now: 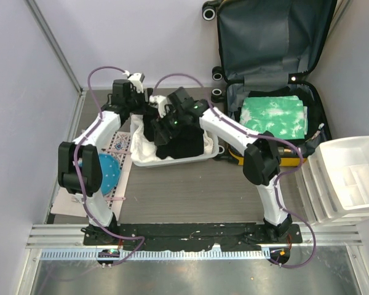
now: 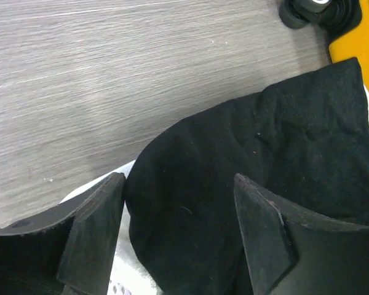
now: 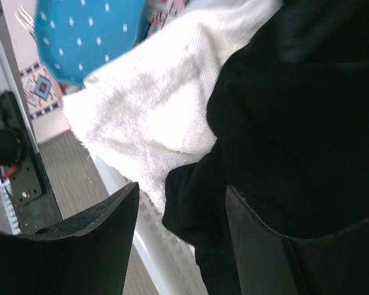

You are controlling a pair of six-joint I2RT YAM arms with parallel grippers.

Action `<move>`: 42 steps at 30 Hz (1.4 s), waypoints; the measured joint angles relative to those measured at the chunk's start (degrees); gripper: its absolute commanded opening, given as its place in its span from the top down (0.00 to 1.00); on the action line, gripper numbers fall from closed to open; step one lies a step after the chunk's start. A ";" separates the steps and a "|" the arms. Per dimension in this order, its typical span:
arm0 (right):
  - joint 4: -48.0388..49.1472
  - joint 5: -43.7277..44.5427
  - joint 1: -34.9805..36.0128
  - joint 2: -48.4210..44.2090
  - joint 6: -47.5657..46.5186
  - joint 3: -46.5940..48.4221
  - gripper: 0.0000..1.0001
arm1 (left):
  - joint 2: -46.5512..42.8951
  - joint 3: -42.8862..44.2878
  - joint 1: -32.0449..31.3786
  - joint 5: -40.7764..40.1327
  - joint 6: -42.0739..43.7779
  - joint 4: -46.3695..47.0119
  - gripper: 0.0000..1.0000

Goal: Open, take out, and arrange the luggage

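Note:
The yellow suitcase lies open at the back right. Its dark-lined lid stands upright, and a folded green-and-white cloth lies in its base. A yellow edge of the suitcase and a black wheel show in the left wrist view. A black garment lies in the white mesh basket on a white towel. My left gripper is open over the garment, its fingers either side of a fold. My right gripper is open too, straddling the garment's edge above the basket wall.
White drawer bins stand at the right, close to the suitcase. A blue dotted item lies on a patterned mat left of the basket, and it also shows in the right wrist view. Grey walls close in both sides.

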 measured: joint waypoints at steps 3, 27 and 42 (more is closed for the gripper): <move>-0.04 -1.03 -3.02 -3.69 0.79 1.57 0.35 | -0.50 1.07 1.09 -0.70 -0.15 -1.97 0.01; -13.86 23.78 -40.44 -24.11 -17.46 -19.37 0.46 | -4.07 11.19 -2.56 7.21 2.73 -4.61 0.00; 1.53 36.57 -25.51 -23.41 -14.36 -36.28 0.45 | -4.09 7.89 -3.10 5.11 -1.64 -3.69 0.00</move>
